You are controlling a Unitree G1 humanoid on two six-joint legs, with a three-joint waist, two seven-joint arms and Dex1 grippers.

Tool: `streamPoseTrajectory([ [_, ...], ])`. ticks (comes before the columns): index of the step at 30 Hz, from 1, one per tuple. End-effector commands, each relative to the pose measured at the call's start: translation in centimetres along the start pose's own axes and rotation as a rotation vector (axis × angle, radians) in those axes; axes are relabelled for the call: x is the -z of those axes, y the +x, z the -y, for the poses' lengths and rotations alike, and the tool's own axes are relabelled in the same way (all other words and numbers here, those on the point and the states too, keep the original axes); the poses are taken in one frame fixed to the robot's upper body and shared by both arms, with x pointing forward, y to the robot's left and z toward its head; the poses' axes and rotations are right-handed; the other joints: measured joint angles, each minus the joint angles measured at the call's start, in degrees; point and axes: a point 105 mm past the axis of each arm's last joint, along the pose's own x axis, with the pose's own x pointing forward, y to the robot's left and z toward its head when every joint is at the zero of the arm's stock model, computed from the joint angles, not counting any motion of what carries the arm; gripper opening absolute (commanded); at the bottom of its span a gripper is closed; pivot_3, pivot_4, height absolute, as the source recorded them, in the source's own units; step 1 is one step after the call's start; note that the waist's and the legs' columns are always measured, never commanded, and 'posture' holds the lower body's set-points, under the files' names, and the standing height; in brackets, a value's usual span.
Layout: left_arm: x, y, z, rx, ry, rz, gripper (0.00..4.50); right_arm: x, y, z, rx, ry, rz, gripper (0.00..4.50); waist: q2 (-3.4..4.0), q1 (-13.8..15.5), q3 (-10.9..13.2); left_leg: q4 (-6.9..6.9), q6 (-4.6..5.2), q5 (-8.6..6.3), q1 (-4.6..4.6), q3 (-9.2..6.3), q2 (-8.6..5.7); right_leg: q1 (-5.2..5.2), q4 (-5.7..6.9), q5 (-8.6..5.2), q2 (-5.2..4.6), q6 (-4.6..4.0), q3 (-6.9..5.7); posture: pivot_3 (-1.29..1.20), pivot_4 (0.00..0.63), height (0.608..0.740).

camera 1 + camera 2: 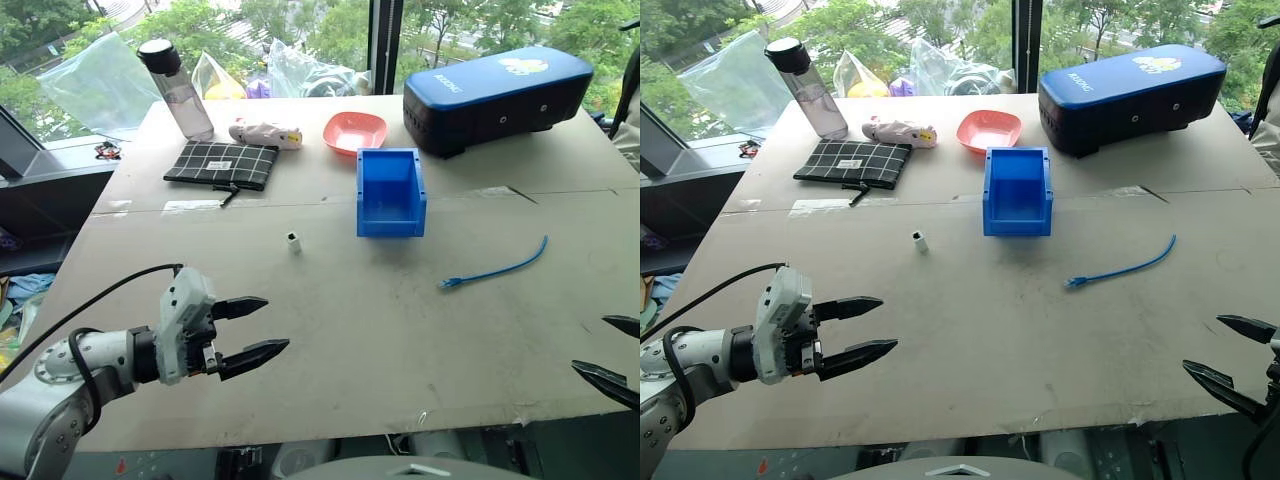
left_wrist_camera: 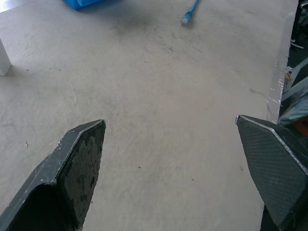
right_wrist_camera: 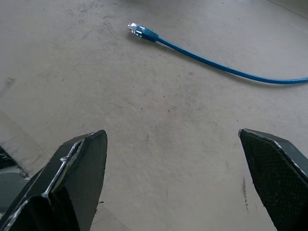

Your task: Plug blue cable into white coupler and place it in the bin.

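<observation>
Both my arms hover low over the near edge of the table, nothing held. My left gripper sits over the near-left part, forearm coming in from the left edge, fingers spread wide and aimed toward the table's middle, tilted slightly down. My right gripper sits at the near-right corner, fingers parted wide and empty, aimed inward toward the left.

The blue cable lies loose on the right half, beyond my right gripper and well apart from it, clear plug end toward the middle, the far end curving toward the right edge. The white coupler stands alone left of centre, well apart from the cable. The bin rests past centre, empty, its cut-away front facing the near edge.

Along the far edge: red dish, dark blue case, checked pouch, water bottle.
</observation>
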Motion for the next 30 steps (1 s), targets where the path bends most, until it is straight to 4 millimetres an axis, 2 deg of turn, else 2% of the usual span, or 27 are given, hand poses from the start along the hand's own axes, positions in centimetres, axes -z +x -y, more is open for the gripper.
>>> streamPoseTrajectory([
  [1, -1.4, 0.5, 0.1, 0.013, 0.05, 0.045, 4.41, -1.4, 0.7, 0.8, 0.009, -0.089, 0.029, 4.43, 0.0, 0.0, 0.0, 0.0, 0.0, 0.0, 0.0, 0.0, 0.0, 0.0, 0.0, 0.0, 0.0, 0.0, 0.0, 0.0, 0.15, 0.74],
  [3, -2.4, 1.4, 0.9, 0.064, 0.087, 0.073, 4.41, -2.7, 3.0, 1.5, -0.015, -0.135, 0.056, 4.43, -0.11, -0.22, 0.07, 0.01, 0.01, 0.0, 0.04, 0.03, 0.0, 0.03, 0.0, 0.0, 0.0, 0.0, 0.02, 0.0, 0.15, 0.74],
  [5, -2.8, 2.0, 1.8, 0.115, 0.118, 0.083, 4.41, -3.8, 5.4, 1.1, -0.096, -0.198, 0.019, 4.43, -0.08, -0.48, 0.16, 0.18, 0.01, -0.01, 0.09, 0.34, 0.07, 0.07, 0.04, 0.12, -0.02, -0.15, 0.04, 0.0, 0.15, 0.74],
  [11, -3.0, 2.9, 2.8, 0.163, 0.176, 0.089, 4.41, -6.0, 10.0, 1.1, -0.229, -0.273, -0.064, 4.43, -0.09, -0.11, 0.15, 0.16, -0.1, 0.06, 0.12, 0.86, 0.28, -0.1, 0.03, 0.41, -0.01, -0.18, -0.11, 0.0, 0.15, 0.74],
  [14, -2.6, 2.9, 3.6, 0.174, 0.19, 0.091, 4.41, -6.4, 13.2, 1.2, -0.309, -0.305, -0.112, 4.43, -0.22, -0.39, 0.1, 0.31, -0.1, 0.06, 0.01, 1.12, 0.62, -0.15, -0.1, 0.44, -0.06, -0.21, -0.42, 0.0, 0.15, 0.74],
  [21, -2.9, 2.8, 4.0, 0.151, 0.198, 0.109, 4.41, -5.6, 16.8, 1.8, -0.382, -0.344, -0.192, 4.43, -0.25, 0.18, 0.14, 0.52, -0.01, 0.01, -0.04, 1.12, 0.59, -0.13, -0.1, 0.46, -0.09, -0.25, -0.46, 0.0, 0.15, 0.74],
  [24, -3.4, 2.9, 4.2, 0.135, 0.198, 0.121, 4.5, -5.0, 19.2, 1.7, -0.409, -0.331, -0.227, 3.73, -0.27, -0.25, 0.11, 0.55, -0.01, 0.01, -0.04, 1.16, 0.6, -0.13, -0.08, 0.5, -0.09, -0.3, -0.41, 0.0, 0.15, 0.74],
  [30, -3.8, 3.2, 4.0, 0.108, 0.192, 0.121, 4.5, -4.4, 19.8, 2.0, -0.434, -0.33, -0.234, 0.89, -0.39, -0.37, -0.03, 0.54, -0.02, 0.01, 0.04, 1.17, 0.64, -0.12, -0.02, 0.52, -0.04, -0.33, -0.39, 0.0, 0.15, 0.74],
])
